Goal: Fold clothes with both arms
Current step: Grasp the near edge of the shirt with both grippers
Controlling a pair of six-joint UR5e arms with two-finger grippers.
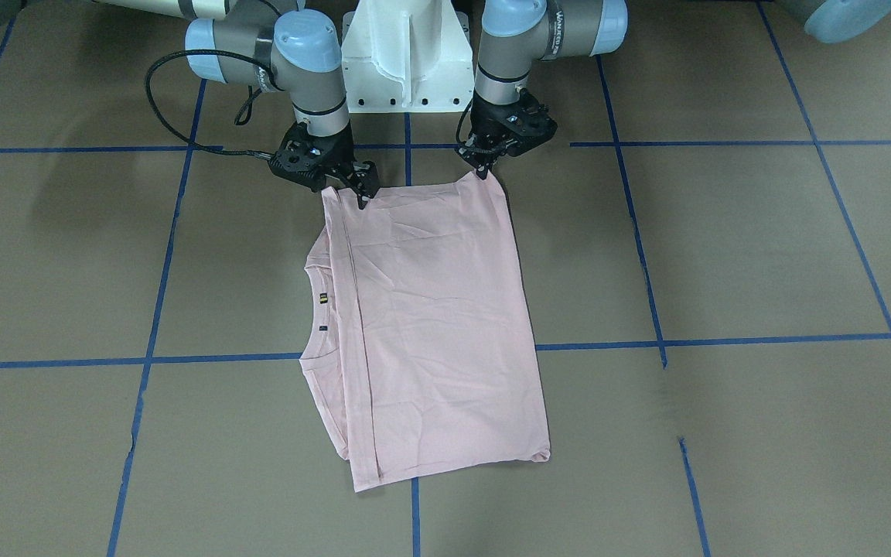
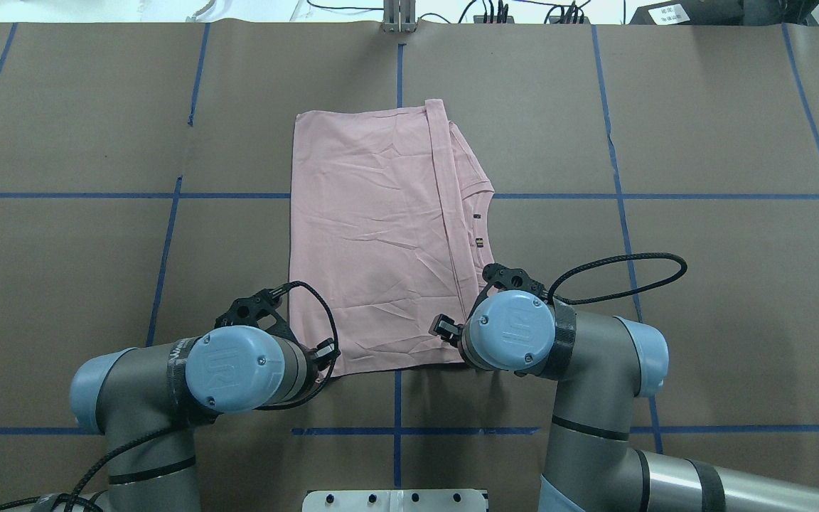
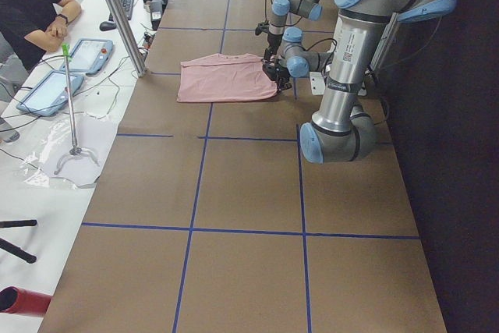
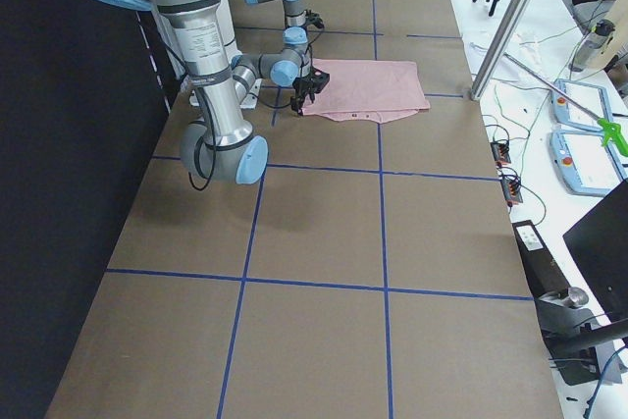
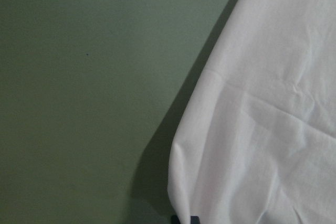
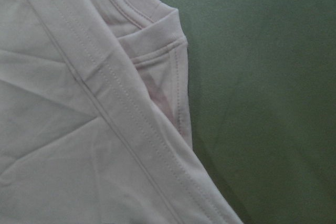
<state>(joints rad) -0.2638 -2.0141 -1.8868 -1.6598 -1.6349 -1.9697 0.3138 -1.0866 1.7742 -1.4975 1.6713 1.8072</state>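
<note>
Slippage worries me: my left fingers [image 1: 483,165] clamp a T-shirt [image 1: 430,309] corner, my right fingers [image 1: 360,190] I cannot tell, so lifting could skew the fold.

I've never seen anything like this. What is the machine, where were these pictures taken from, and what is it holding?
It is a robot with a left arm and a right arm, each ending in a two-finger claw. Two pictures look down on the brown table, two look along it from its ends, two close-ups come from wrist cameras. A pale pink T-shirt lies folded there. The left claw pinches one corner nearest the robot; the right claw sits on the other, its grip unclear.
</note>
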